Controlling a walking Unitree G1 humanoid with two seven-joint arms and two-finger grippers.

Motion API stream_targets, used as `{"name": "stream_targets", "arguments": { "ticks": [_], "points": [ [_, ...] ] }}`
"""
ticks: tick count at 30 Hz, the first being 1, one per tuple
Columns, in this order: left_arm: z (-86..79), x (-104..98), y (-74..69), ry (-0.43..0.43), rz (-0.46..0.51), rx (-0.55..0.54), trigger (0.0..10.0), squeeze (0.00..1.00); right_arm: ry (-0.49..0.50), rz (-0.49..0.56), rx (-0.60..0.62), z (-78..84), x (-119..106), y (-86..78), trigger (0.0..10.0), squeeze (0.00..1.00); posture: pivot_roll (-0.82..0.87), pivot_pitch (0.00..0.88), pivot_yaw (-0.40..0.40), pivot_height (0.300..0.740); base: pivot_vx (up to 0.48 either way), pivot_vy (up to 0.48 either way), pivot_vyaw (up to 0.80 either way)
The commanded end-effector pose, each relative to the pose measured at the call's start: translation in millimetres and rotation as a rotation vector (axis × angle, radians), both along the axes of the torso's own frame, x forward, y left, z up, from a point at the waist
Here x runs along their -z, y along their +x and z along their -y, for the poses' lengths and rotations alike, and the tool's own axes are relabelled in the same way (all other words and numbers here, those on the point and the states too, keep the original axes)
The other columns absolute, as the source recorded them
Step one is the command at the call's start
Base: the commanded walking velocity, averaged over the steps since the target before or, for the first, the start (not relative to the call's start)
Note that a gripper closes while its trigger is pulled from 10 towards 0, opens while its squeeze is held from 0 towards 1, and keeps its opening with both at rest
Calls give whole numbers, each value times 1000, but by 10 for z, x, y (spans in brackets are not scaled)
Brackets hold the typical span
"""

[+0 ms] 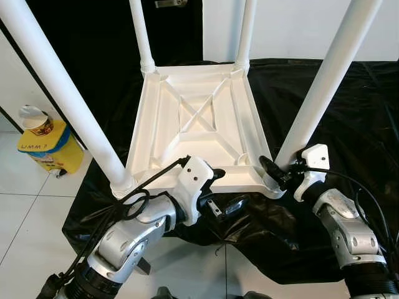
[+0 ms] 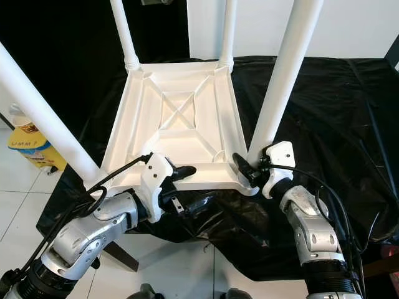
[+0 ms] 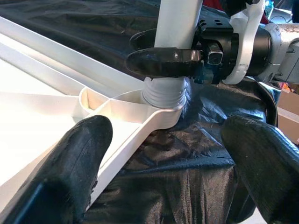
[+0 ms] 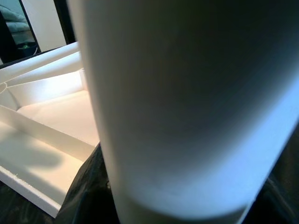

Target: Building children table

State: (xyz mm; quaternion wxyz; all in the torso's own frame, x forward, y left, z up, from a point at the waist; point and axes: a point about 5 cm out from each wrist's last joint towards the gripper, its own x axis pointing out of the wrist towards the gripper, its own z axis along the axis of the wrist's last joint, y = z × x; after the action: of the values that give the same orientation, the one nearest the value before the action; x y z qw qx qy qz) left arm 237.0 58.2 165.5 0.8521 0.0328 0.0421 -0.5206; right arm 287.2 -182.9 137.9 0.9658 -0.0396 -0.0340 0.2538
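- An upturned white plastic children's table (image 1: 199, 124) lies tabletop-down on a black plastic sheet (image 1: 349, 124) spread over a worktable, with four white legs standing up from its corners.
- The right end effector (image 1: 273, 172) is closed around the base of the near right leg (image 1: 324, 81), just above its threaded socket.
- The left end effector (image 1: 227, 190) is open at the table's near edge, one finger (image 3: 74, 163) over the rim, the other finger (image 3: 261, 163) above the sheet.
- A yellow container (image 1: 50, 146) stands on the white tiled floor to the left.
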Motion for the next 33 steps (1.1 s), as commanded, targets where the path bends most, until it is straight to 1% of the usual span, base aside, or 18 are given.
{"name": "stream_targets", "arguments": {
  "ticks": [1,2,3,14,17,18,20,23,25,26,27,28,30,32,33],
  "points": [
    [1,-13,-16,6,-4,71,10000,0,-1,-54,-54,-98,98,-5,0,0,71,61,7,740,0,0,0],
    [0,-14,-13,6,-2,70,10000,0,-2,-59,-52,-93,107,-8,7882,0,69,60,7,740,0,0,0],
    [1,-14,-11,5,-2,70,10000,0,-2,-62,-46,-89,115,-16,10000,0,65,61,8,740,0,0,0],
    [19,-8,-16,3,-4,78,10000,0,-2,-66,17,-58,142,-13,10000,0,55,64,11,740,0,0,0],
    [29,-6,-10,2,-6,83,10000,0,-29,-59,134,-29,185,-16,10000,0,51,63,12,740,0,0,0],
    [29,-6,-10,2,-6,83,10000,0,-29,-59,134,-29,185,-16,10000,0,51,63,12,740,0,0,0],
    [32,-3,-12,2,-6,85,10000,0,-19,-58,191,-32,189,-27,10000,0,51,62,12,740,0,0,0],
    [32,-2,-13,2,-7,85,10000,0,-15,-59,201,-34,188,-30,10000,0,51,62,12,740,0,0,0],
    [27,2,-16,3,-8,86,10000,0,-12,-53,260,-34,177,-45,10000,0,51,62,12,740,0,0,0],
    [27,2,-16,3,-8,86,10000,0,-12,-53,260,-34,177,-45,10000,0,51,62,12,740,0,0,0],
    [25,5,-19,4,-10,87,10000,0,-7,-53,306,-28,172,-53,10000,0,50,62,13,740,0,0,0],
    [25,5,-19,4,-10,87,10000,0,-7,-53,306,-28,172,-53,10000,0,50,62,13,740,0,0,0],
    [24,10,-28,6,-12,92,10000,0,-3,-59,396,-34,176,-76,10000,0,50,63,12,740,0,0,0],
    [24,10,-28,6,-12,92,10000,0,-3,-59,396,-34,176,-76,10000,0,50,63,12,740,0,0,0],
    [23,12,-32,6,-13,93,10000,0,5,-66,434,-60,193,-93,10000,0,50,63,11,740,0,0,0]
  ]
}}
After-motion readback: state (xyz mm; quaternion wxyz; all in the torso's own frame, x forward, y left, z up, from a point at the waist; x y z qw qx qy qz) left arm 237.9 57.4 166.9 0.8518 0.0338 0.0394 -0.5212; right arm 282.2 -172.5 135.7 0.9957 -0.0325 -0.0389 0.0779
